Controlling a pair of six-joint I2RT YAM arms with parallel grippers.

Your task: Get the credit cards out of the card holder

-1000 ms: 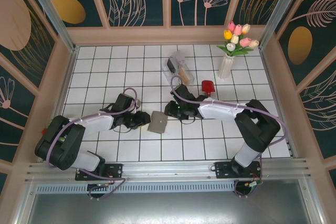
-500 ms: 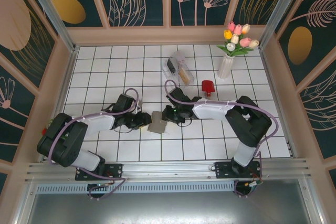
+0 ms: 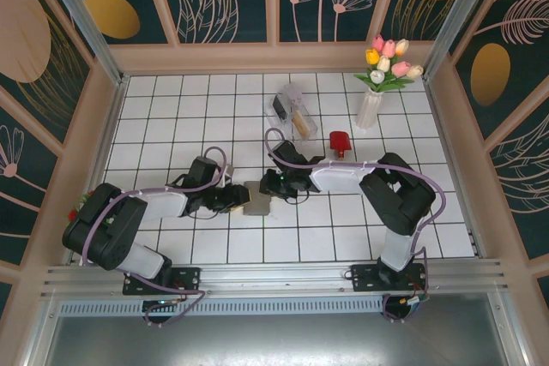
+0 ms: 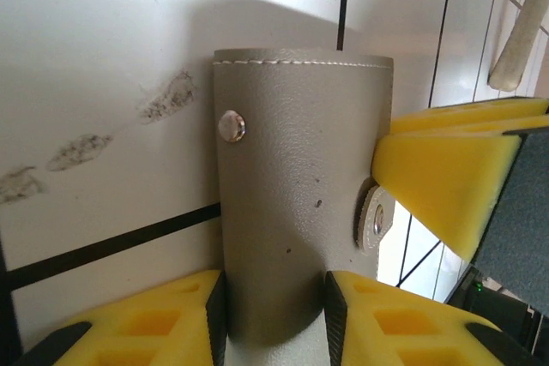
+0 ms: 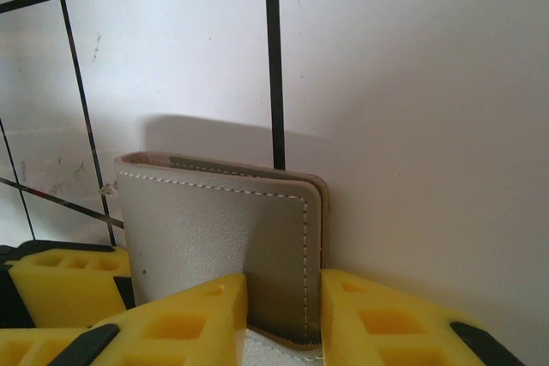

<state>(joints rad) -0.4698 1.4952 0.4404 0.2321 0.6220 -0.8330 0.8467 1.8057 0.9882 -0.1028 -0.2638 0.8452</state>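
the card holder (image 4: 300, 169) sits between the two arms, over the white tiled counter (image 3: 171, 126); we cannot tell whether it rests on the tiles or is raised clear of them. the left pincer (image 4: 274, 319) is narrowed part-way, with the holder's near end wedged between its yellow pads. the right pincer (image 5: 283, 315) comes in from the opposite side and is closed down the same way on the other end. we judge this two-sided grip is meant to steady the holder, so that one pincer can brace it while the other works the fold open. it is folded shut now, and no card shows.

the holder is a small grey-brown fold with a fine grain. white stitching (image 4: 300, 61) runs along the edge farthest from the left pincer. a round metal snap stud (image 4: 230, 125) sits on the face, and a short strap tab (image 4: 375, 216) lies just beside the right pincer's pad (image 4: 446, 169). ahead of the right pincer's tips, two layered leaves meet at a rounded corner.
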